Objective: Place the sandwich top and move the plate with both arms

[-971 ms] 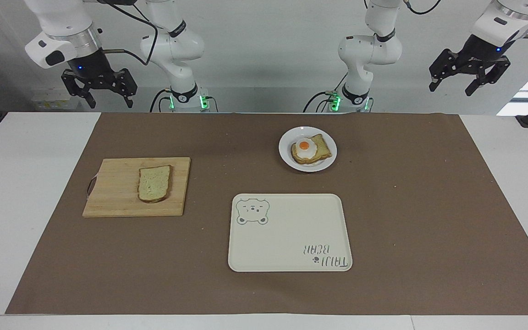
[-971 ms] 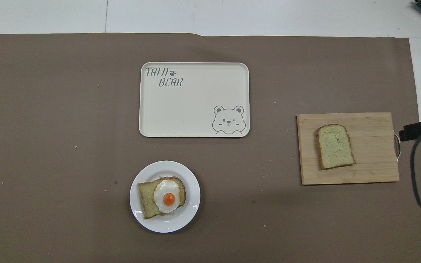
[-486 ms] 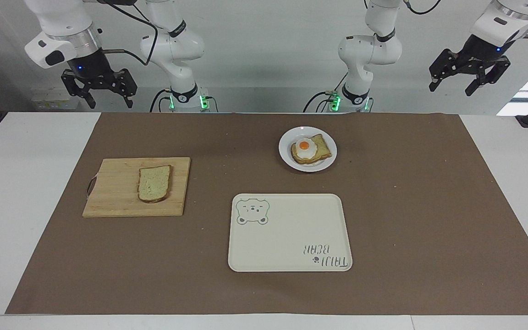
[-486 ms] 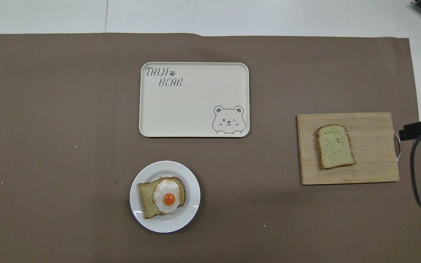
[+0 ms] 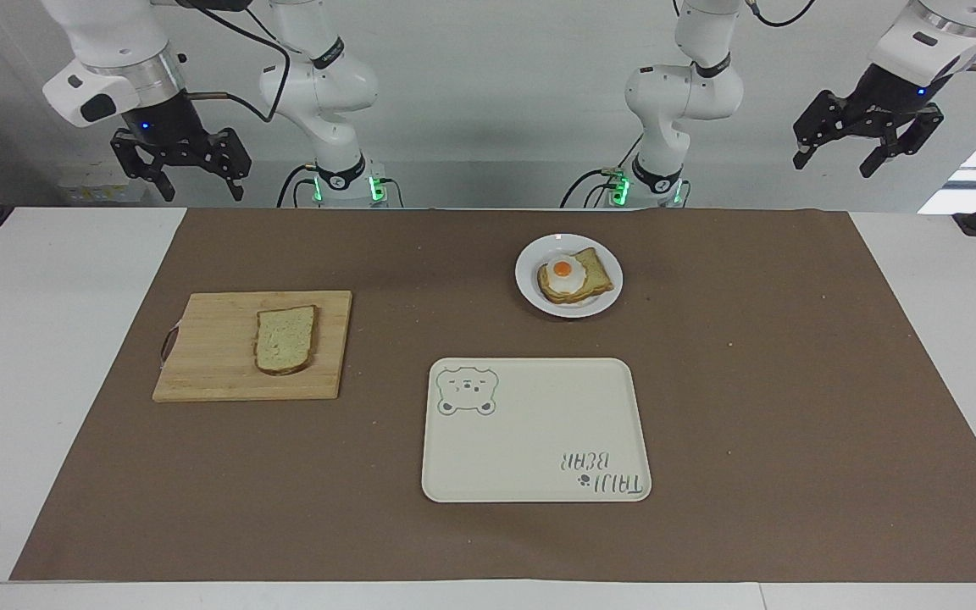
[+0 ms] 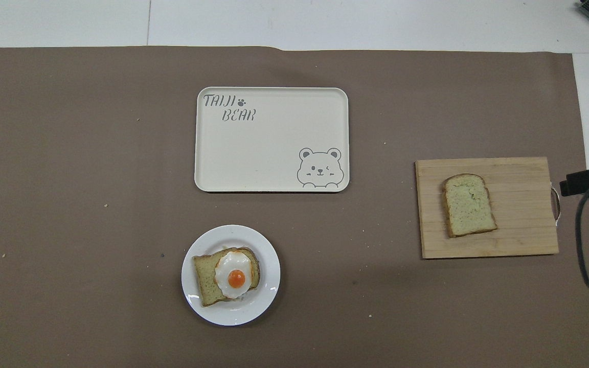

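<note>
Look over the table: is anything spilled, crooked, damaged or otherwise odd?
Nothing much stands out. The sandwich top lies flat on the cutting board, the egg toast sits on the plate, and the tray is bare. Only small crumbs dot the brown mat.

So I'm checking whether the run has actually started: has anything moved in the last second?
Barely. The right gripper, up in the air past the cutting board's end of the table, has drifted slightly away from the table's middle. The left gripper waits raised, fingers open and empty like the right's. Sandwich top, plate and tray are unmoved.
</note>
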Tool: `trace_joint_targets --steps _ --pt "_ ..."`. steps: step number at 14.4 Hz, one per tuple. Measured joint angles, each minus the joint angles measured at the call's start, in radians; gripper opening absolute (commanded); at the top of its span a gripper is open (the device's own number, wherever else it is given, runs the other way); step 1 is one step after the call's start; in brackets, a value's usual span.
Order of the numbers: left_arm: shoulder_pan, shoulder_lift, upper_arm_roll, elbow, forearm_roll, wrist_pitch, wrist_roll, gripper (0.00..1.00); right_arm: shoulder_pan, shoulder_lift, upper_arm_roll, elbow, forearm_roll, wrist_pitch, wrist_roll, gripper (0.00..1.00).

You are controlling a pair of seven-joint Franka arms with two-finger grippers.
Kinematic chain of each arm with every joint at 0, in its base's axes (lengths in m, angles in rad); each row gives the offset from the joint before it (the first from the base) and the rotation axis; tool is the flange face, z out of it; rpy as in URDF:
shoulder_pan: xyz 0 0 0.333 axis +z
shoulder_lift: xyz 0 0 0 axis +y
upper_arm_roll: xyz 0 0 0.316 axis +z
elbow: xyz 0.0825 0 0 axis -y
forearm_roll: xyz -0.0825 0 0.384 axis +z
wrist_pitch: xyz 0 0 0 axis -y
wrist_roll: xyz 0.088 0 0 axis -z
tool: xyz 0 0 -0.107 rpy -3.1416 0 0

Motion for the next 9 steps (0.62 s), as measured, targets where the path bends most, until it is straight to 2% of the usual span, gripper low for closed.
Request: trace_joint_targets --steps 5,9 --pt "0.0 0.0 0.0 0.0 0.0 0.0 0.0 1.0 0.0 -0.002 0.0 -0.013 0.001 0.0 0.0 1.0" --pt "0.0 0.0 0.0 0.0 0.0 0.0 0.0 1.0 0.0 -0.006 0.0 -0.112 0.009 0.092 -0.008 1.0"
